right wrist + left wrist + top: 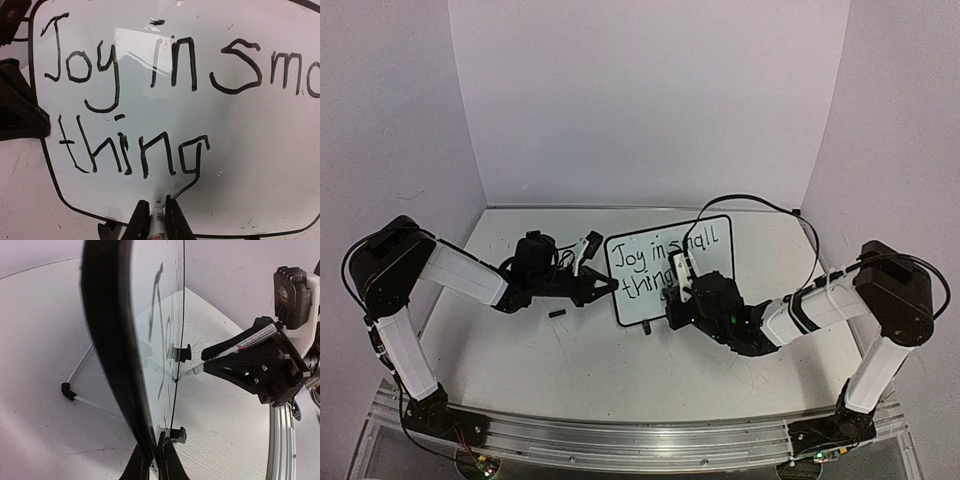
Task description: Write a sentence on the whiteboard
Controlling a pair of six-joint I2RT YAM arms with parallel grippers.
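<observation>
Worktop: white and scratched; all items are carried on it.
Small black piece: laid loose on the worktop near the left arm; its nature cannot be told.
Right pincer: clenched on the marker, low on the barrel and close to the nib.
Marker: slim, judged light and rigid with a smooth barrel; its tip is pressed to the board at the tail of the "g".
Left pincer: clenched on the board's left edge, one finger on each face.
Whiteboard: stood tilted at mid-worktop between the two arms, propped on small black feet.
Whiteboard, handling: judged light, thin and stiff; the face is glossy, so it is judged slippery; easily tipped or slid back under nib pressure.
Whiteboard, hold: best taken by the black frame at a side edge, clear of the lettering; a firm brace is called for while strokes are pressed.
Sentence: black marker lettering in two lines, read as "Joy in small" over "thing"; fresh ink is judged liable to smear if touched.
</observation>
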